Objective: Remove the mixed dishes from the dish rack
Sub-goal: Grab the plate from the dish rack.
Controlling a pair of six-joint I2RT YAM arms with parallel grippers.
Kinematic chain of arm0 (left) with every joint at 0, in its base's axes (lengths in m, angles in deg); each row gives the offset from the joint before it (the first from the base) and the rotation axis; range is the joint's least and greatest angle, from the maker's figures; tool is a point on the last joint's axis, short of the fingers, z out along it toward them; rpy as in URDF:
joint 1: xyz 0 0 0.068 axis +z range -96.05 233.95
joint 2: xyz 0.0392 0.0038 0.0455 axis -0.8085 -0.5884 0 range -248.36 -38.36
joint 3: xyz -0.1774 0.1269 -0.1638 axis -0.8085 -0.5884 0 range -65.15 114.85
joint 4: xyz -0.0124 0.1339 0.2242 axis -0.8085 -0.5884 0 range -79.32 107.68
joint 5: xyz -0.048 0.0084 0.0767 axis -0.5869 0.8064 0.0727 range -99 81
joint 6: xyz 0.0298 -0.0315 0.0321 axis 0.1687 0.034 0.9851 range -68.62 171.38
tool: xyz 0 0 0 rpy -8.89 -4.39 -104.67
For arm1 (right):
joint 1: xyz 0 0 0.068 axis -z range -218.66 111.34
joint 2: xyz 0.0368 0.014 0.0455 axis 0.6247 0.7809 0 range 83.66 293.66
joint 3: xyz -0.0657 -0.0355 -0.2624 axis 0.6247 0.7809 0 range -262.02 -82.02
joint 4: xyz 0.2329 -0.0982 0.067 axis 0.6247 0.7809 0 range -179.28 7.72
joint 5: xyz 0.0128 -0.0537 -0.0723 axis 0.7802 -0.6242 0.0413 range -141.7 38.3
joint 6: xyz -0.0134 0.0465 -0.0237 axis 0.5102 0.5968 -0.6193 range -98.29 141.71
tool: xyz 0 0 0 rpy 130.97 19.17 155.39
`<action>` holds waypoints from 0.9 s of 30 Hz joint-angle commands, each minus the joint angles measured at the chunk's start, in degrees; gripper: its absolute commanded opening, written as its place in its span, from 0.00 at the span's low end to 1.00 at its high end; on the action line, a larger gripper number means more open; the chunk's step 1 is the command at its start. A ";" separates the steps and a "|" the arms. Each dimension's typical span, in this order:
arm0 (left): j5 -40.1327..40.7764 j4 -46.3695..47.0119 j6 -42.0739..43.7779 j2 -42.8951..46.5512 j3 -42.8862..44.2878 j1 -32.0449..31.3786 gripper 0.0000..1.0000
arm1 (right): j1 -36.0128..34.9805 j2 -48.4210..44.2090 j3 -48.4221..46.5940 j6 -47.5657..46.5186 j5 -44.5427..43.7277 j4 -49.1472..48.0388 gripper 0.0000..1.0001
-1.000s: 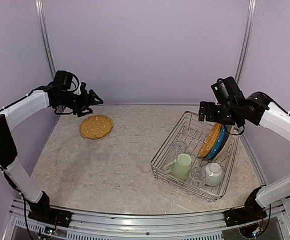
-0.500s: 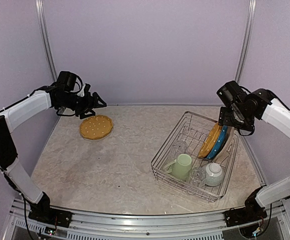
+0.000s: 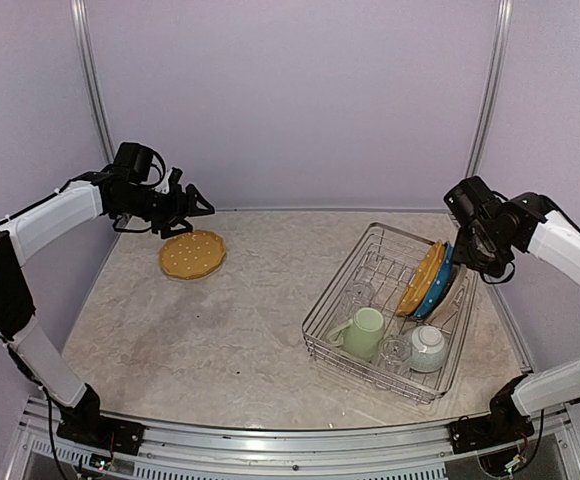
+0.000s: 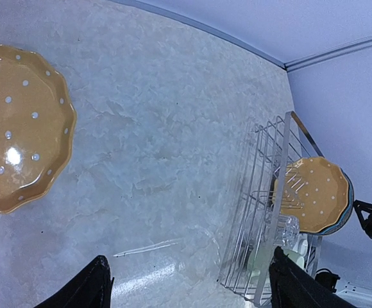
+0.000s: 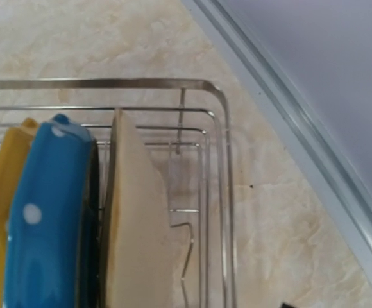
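While the left gripper (image 3: 192, 205) hangs with its jaws spread and empty over the far-left part of the table (image 3: 240, 330), the overhead view shows one yellow dotted plate (image 3: 192, 254) lying flat just below it, well apart from the dish rack (image 3: 340, 275) on the right. Inside the rack I count one more yellow dotted plate (image 3: 422, 280) and one blue plate (image 3: 441, 286), both upright side by side. At the near end are one pale green mug (image 3: 365, 331), one clear glass (image 3: 395, 350) and one small white bowl (image 3: 428, 347). The right gripper (image 3: 462, 255) sits just above the top edges of the standing plates; whether its jaws are spread or closed cannot be told here. From the left wrist, two dark fingers (image 4: 90, 290) stand wide apart with nothing between them, over bare table, with one dotted plate to the left and the rack, holding the second, to the right. The right wrist view looks down on three upright plates in the rack's far corner: one yellow, one blue with white dots, and one cream plate (image 5: 135, 224), the blue between the other two. The gripper's fingers are not shown there, so its state stays unclear.
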 commanded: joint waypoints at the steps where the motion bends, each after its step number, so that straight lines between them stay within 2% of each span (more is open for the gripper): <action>1: -1.28 -1.31 0.01 0.64 1.10 -0.30 0.80 | 0.99 1.04 1.88 1.40 2.52 -4.23 0.59; 5: -1.69 -1.44 -0.17 0.71 1.10 -0.23 0.80 | 1.29 4.68 1.73 4.49 2.19 -4.48 0.56; 16: -2.68 -1.53 -0.51 1.34 1.02 -0.18 0.80 | 2.27 10.52 1.55 13.83 1.73 -3.41 0.32; 27: -3.03 -1.50 -0.68 1.85 0.85 0.04 0.80 | 2.39 14.20 -0.22 15.95 1.23 -1.66 0.28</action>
